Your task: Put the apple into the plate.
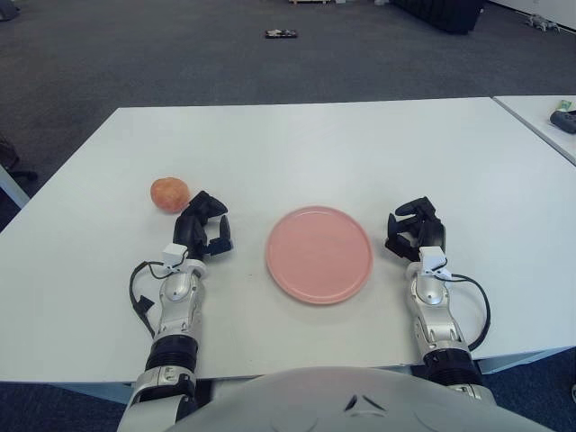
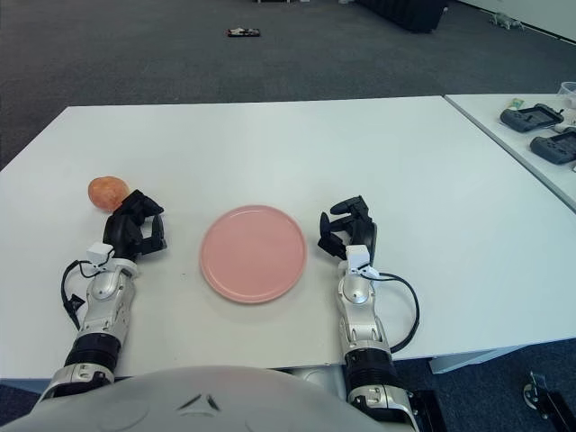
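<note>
The apple (image 1: pixel 168 193) is sitting on the table (image 1: pixel 297 144) at about ten o'clock from the plate (image 1: pixel 319 254), not yet in it. The left hand (image 1: pixel 203 228) is lying just beside the apple at its four o'clock, fingers loosely curled and gripping nothing, probably because it is the nearer hand for the pick. The right hand (image 1: pixel 415 230), likewise curled and empty, is idling at the plate's three o'clock.
</note>
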